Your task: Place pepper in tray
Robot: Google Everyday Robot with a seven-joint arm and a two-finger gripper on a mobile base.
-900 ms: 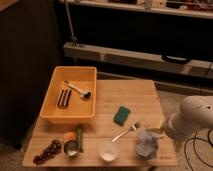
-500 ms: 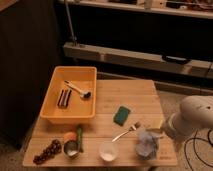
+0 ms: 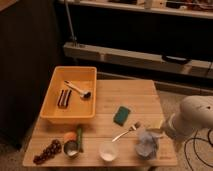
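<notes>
1. pepper (image 3: 79,137): slender and dark green, it lay on the wooden table (image 3: 135,95), outside the tray and just in front of its near wall, lengthwise roughly front to back.
2. tray (image 3: 50,98): a yellow-orange bin stood at the table's left rear. it held a utensil with a pale handle (image 3: 77,89) and a dark ribbed block (image 3: 63,98).
3. orange item (image 3: 69,136): small and round, it sat just to the left of the pepper. a small metal cup (image 3: 71,148) stood just in front of it, close to the pepper's near end.
4. dark red grapes (image 3: 47,151): a bunch lay at the front left corner, beside the cup.
5. white bowl (image 3: 107,151): it stood near the front edge, to the right of the pepper.
6. green sponge (image 3: 121,114): it lay flat mid-table, with a fork (image 3: 126,133) lying in front of it.
7. crumpled pale blue item (image 3: 146,143): it rested at the front right.
8. gripper (image 3: 165,129): it sat at the end of the white arm (image 3: 192,119), at the table's right edge, near the crumpled item and well apart from the pepper. its jaws stood released, grasping nothing.
</notes>
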